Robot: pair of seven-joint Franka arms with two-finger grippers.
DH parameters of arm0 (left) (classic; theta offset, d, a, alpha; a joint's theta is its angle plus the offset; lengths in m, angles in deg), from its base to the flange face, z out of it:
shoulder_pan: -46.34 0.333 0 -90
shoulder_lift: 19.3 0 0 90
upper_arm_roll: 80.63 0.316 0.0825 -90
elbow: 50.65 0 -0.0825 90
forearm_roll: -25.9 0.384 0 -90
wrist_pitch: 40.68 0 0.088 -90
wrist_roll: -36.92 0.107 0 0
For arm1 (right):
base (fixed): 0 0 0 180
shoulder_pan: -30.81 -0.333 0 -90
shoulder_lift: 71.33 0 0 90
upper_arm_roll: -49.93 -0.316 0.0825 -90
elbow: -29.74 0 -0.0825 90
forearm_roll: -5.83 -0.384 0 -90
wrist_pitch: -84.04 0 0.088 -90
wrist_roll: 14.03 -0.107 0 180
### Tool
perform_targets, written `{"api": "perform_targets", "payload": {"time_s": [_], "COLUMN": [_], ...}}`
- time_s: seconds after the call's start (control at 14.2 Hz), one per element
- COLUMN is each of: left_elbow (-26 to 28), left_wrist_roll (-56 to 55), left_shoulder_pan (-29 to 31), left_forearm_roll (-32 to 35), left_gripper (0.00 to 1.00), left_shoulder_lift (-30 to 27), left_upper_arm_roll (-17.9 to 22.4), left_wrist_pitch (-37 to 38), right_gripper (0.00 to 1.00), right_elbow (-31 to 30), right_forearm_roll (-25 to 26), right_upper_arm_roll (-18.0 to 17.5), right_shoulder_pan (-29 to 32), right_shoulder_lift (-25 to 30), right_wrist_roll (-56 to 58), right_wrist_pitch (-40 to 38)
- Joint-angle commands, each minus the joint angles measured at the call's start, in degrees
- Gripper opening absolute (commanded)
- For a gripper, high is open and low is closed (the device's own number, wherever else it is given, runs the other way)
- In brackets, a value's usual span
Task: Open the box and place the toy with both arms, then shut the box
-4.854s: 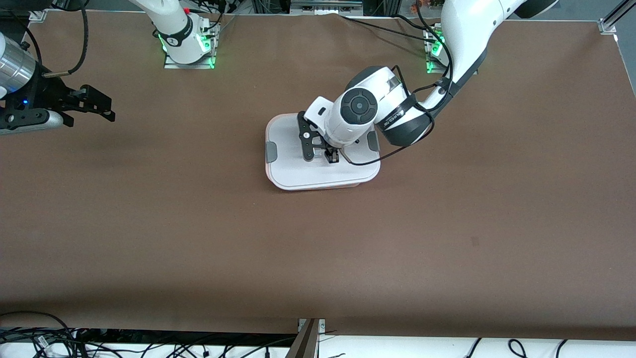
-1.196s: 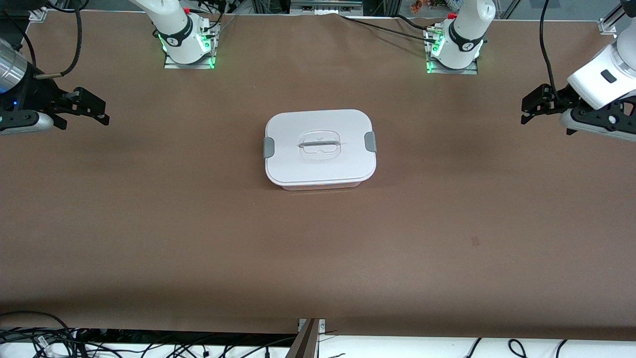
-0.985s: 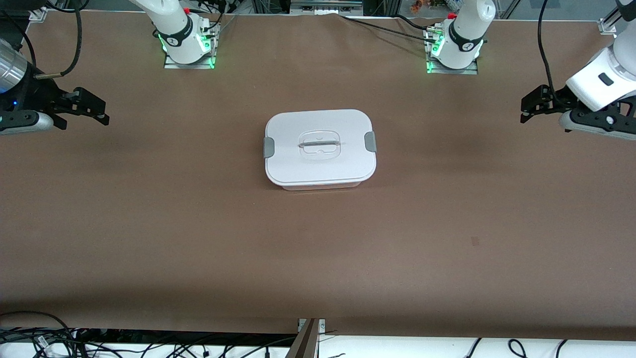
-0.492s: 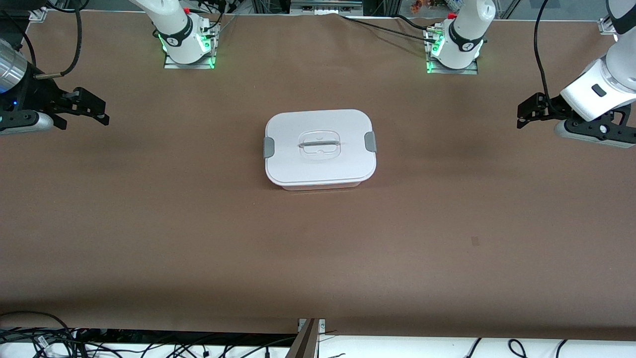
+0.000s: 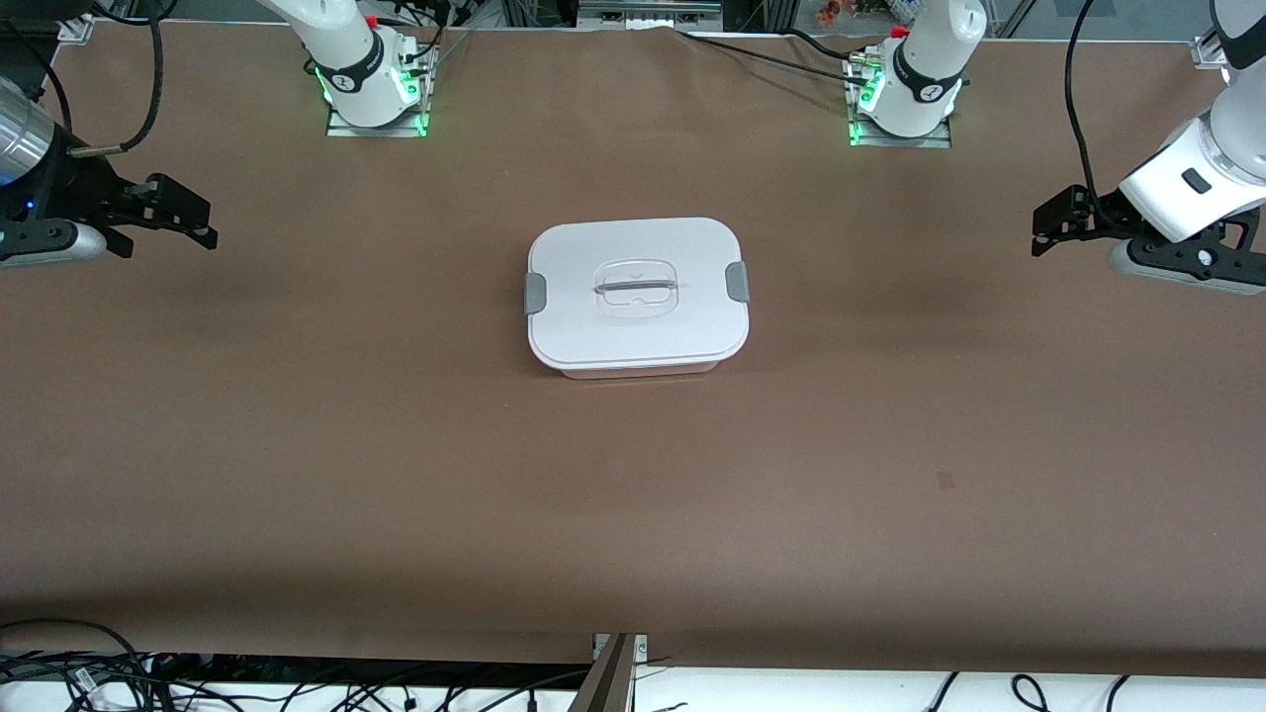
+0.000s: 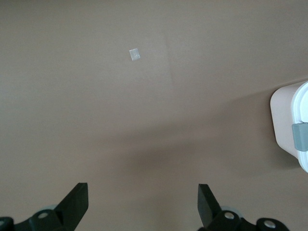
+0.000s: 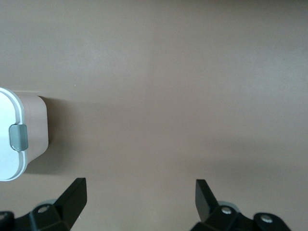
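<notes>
Lidded box (image 5: 637, 295) mid-worktop, nearer the base edge, long axis running end to end, grey clips (image 5: 535, 293) shut. Left gripper (image 5: 1050, 220) and right gripper (image 5: 188, 218) over opposite worktop ends, jaws spread, empty, about equally distant. Toy unseen.

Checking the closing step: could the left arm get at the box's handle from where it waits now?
Probably yes. The left gripper hangs open over bare table at its own end, and nothing stands between it and the box. The handle on the lid is uncovered; the right gripper is off at its own end, open too.
</notes>
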Motion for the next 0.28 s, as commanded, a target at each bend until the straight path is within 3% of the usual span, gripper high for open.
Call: {"api": "perform_targets", "payload": {"time_s": [0.0, 0.21], "left_elbow": [-1.47, -2.34], "left_wrist_roll": [-0.61, -0.61], "left_shoulder_pan": [-0.41, -0.5], "left_forearm_roll": [-0.71, 0.61], "left_gripper": [1.0, 1.0], "left_shoulder_lift": [0.92, 1.18], "left_upper_arm_roll": [0.45, 0.36], "left_wrist_pitch": [0.42, 0.42], "right_gripper": [1.0, 1.0], "right_elbow": [1.15, 1.15], "right_forearm_roll": [0.7, 0.7], "right_upper_arm_roll": [-0.43, -0.43], "right_shoulder_pan": [0.47, 0.47], "right_shoulder_lift": [-0.53, -0.54], "right_wrist_roll": [-0.45, -0.45], "right_wrist_pitch": [-0.47, -0.47]}}
